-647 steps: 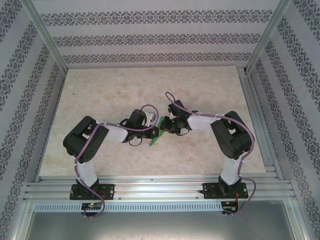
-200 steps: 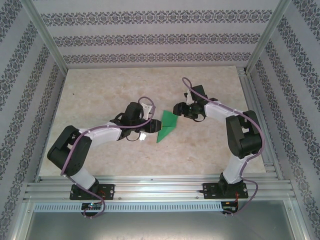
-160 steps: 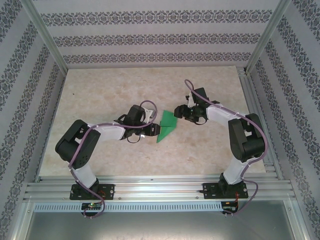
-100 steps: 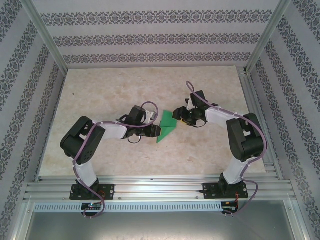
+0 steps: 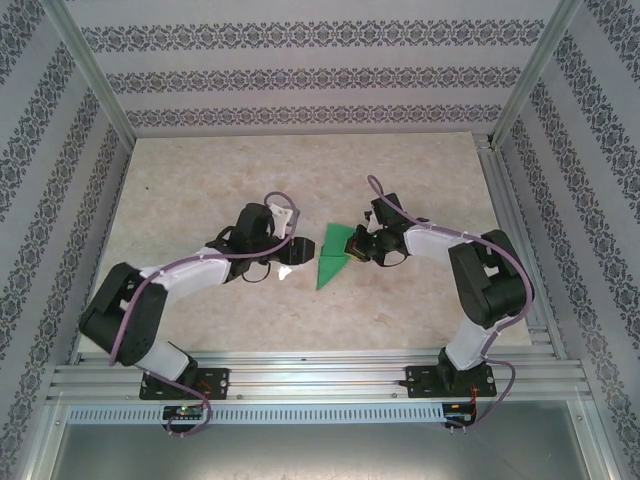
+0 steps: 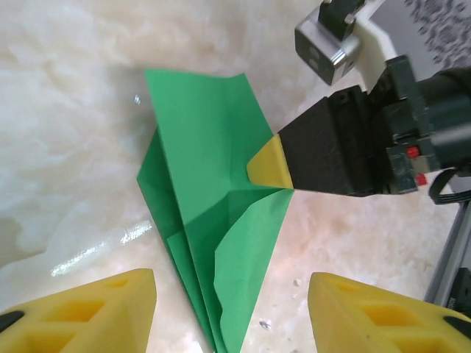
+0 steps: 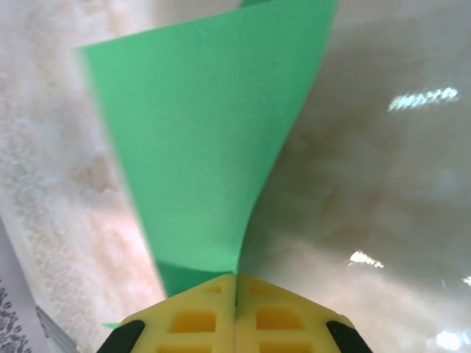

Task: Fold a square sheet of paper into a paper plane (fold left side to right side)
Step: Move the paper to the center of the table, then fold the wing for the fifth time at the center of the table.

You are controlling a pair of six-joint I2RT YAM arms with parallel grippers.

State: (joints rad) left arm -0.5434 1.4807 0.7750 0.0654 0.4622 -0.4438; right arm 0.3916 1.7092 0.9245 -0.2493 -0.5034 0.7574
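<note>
Left claw (image 6: pixel 232 309) parted, right claw (image 7: pixel 235 294) pinched closed

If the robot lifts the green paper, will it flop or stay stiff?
Probably floppy: the paper curves where the right gripper pinches its flap. It looks thin and light, so it should lift easily. The folded layers near its point may be stiffer.

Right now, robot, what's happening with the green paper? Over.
Right gripper shut on paper plane flap. Left gripper open, near its tip. Nothing blocking. Over.
</note>
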